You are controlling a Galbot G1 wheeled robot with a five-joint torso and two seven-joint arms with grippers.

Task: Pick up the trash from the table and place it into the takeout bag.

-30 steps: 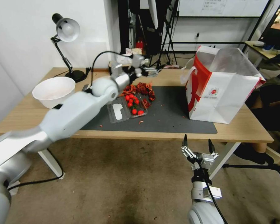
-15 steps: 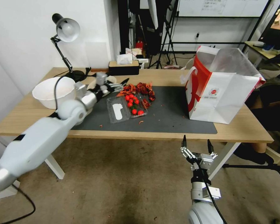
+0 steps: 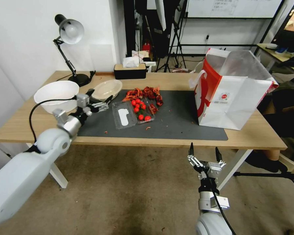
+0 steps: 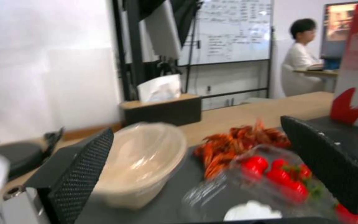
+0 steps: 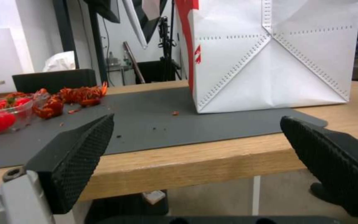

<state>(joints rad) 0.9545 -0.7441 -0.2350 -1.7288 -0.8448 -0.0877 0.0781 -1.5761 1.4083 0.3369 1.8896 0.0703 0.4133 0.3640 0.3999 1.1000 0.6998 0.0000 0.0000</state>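
Left hand (image 3: 100, 101) agape beside beige bowl (image 3: 106, 89)

right end effector (image 5: 195, 161) wide apart below table (image 5: 212, 158) edge, takeout bag (image 5: 270, 59) on mat (image 5: 154, 124) w/ red scraps (image 5: 81, 95)

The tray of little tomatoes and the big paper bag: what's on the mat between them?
Between the tomato tray and the paper bag, the head view shows bare dark mat with a few tiny red crumbs; the red shell scraps lie behind the tray.
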